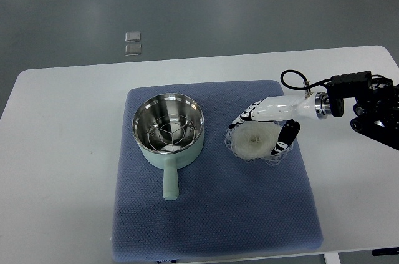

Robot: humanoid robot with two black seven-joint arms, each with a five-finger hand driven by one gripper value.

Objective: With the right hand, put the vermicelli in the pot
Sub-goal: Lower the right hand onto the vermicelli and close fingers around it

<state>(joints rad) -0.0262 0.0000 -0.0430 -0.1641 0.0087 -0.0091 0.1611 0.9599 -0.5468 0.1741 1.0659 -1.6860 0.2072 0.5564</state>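
The right hand point(267, 128) closes its fingers around the vermicelli point(254, 140); next it must lift it left into the pot point(168, 128).

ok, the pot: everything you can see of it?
The pot is a small pale green saucepan with a shiny metal inside and a wire rack at the bottom. It stands upright, lid off, nothing else in it, on the left half of the blue mat. Its stubby handle points toward the camera. The vermicelli and right hand lie apart, to its right.
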